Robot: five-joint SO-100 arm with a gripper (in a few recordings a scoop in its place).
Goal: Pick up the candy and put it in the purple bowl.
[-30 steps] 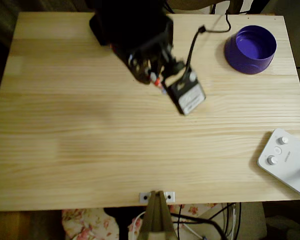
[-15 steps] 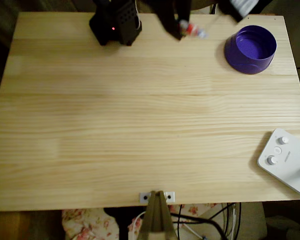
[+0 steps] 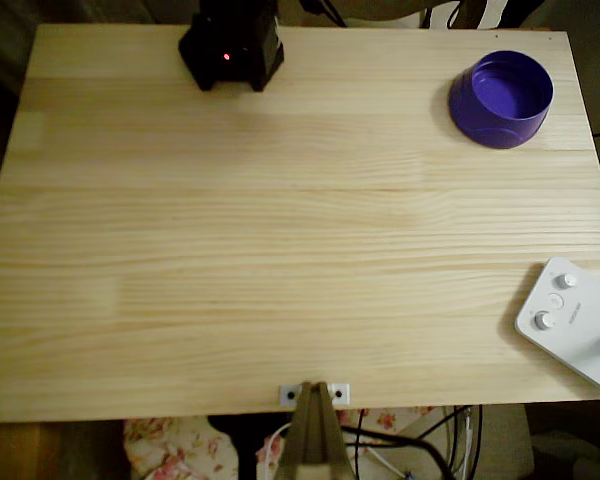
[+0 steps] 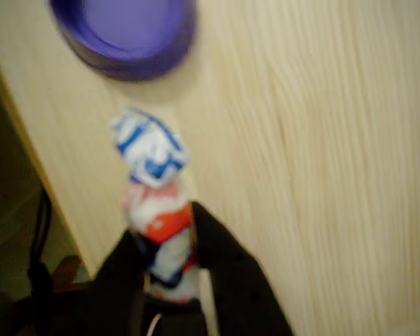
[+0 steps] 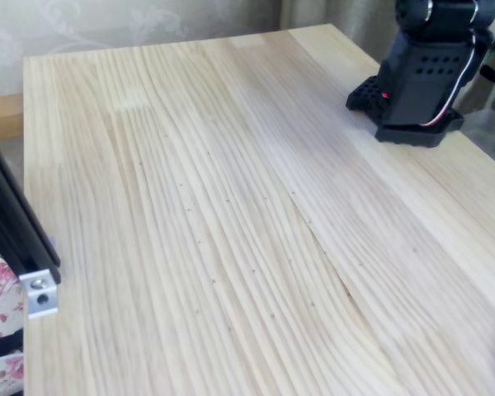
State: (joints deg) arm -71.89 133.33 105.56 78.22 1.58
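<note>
Holding the candy (image 4: 157, 231) between its two dark fingers (image 4: 227, 269), the gripper (image 4: 164, 276) is clenched on the wrapper's lower part; the twisted blue-and-white end stands free above the fingertips in the wrist view. The sweet is clear of the table (image 3: 280, 250), carried in the air.

Landmark: the purple bowl (image 3: 501, 98).

Change noted: one second ago the overhead view showed the arm stretched over the table, well apart from the bowl. Half a second ago the arm had drawn back to the far edge, with the candy visible near the bowl. Now the overhead view shows bare table beside the bowl, with the arm's base (image 3: 230, 45) alone at the far edge, well apart from the bowl. The fixed view gives the same base (image 5: 417, 78) on otherwise bare wood.

Present position: in the wrist view the bowl (image 4: 126, 31) sits beyond the candy's twisted end, near but not beneath it. The bowl's inside, where seen, holds nothing.

Assessment: pick-up is judged complete and the carry is under way. The swing has brought the load near the bowl, but the candy is not yet over the opening. Release here would likely drop it on the table just beside the bowl. Further travel toward the bowl is required before the fingers part.
</note>
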